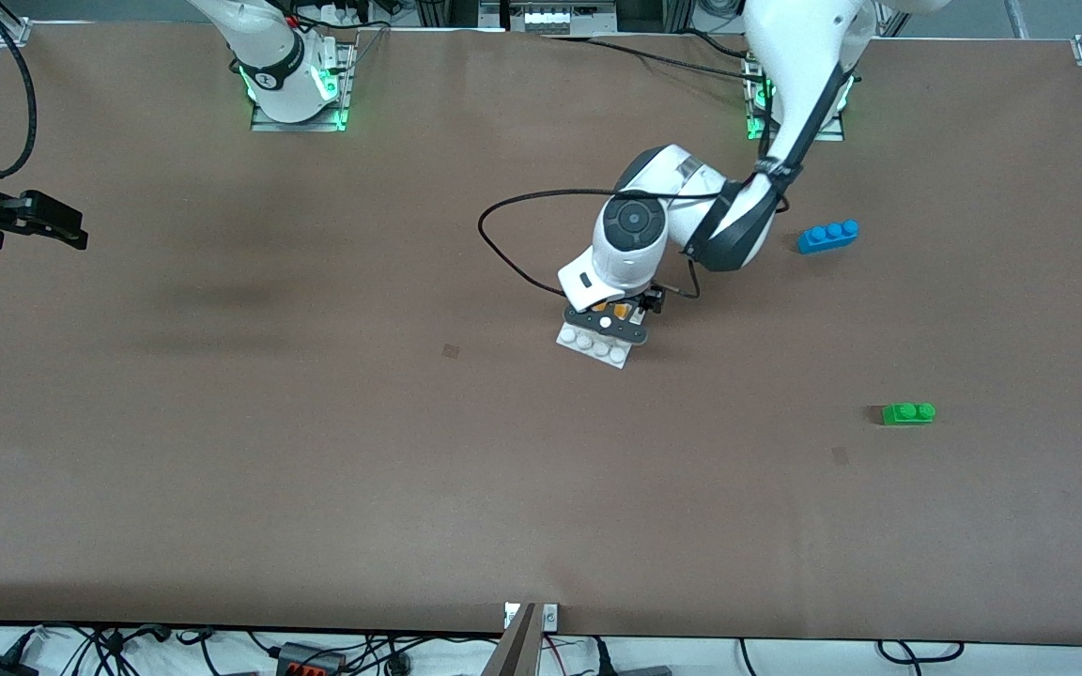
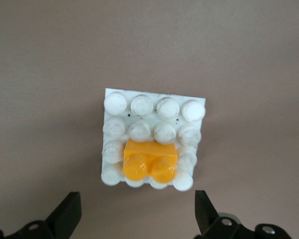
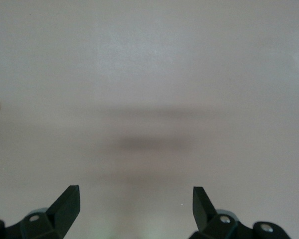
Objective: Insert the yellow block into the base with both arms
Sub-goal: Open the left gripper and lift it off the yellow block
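The left wrist view shows the yellow block (image 2: pixel 149 162) seated on the base (image 2: pixel 152 107), which the front view mostly hides. Its long axis runs along an inner row of the base, studs up. The left gripper (image 2: pixel 135 211) hangs wide open over it, holding nothing; the right gripper (image 3: pixel 135 209) waits open and empty too.

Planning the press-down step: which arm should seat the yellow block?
Left. The left hand hangs open right over the yellow block, which sits on the base. The right hand, also open, waits over bare table at the right arm's end.

I see the yellow block (image 2: pixel 150 163) seated on the base (image 2: pixel 154 107), at one inner row of its studs. My left gripper (image 2: pixel 135 215) hangs over them. The three-stud brick (image 1: pixel 827 236) and two-stud brick (image 1: pixel 908 413) lie toward the left arm's end, the two-stud one nearer the front camera.
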